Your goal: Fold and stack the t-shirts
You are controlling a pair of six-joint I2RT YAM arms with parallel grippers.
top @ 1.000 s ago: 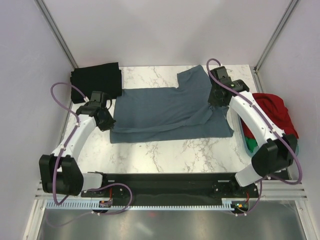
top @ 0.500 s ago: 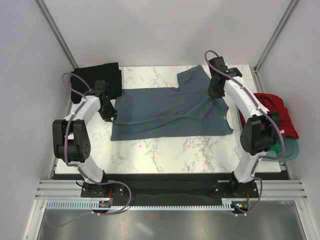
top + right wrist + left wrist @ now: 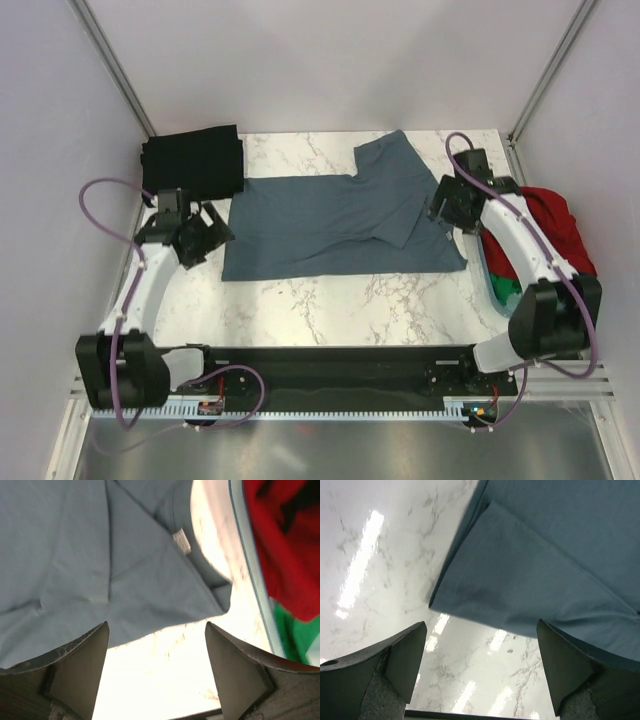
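Note:
The slate blue-grey t-shirt (image 3: 340,215) lies spread across the middle of the marble table, one sleeve pointing to the back. Its left corner (image 3: 520,575) shows a folded layer. A black t-shirt (image 3: 192,160) lies folded at the back left corner. Red (image 3: 550,225) and green (image 3: 505,290) t-shirts sit bunched in the tub at the right. My left gripper (image 3: 203,240) (image 3: 481,624) hovers open just off the grey shirt's left edge, holding nothing. My right gripper (image 3: 445,205) (image 3: 156,625) hangs open over the shirt's right edge, also holding nothing.
The pale blue tub (image 3: 250,565) stands against the table's right edge, close to my right arm. Bare marble (image 3: 330,300) runs along the front between the shirt and the arm bases. Walls enclose the table on three sides.
Both grippers have opened and let go of the grey shirt. The left one stayed in place by the shirt's left edge; the right one moved right and nearer.

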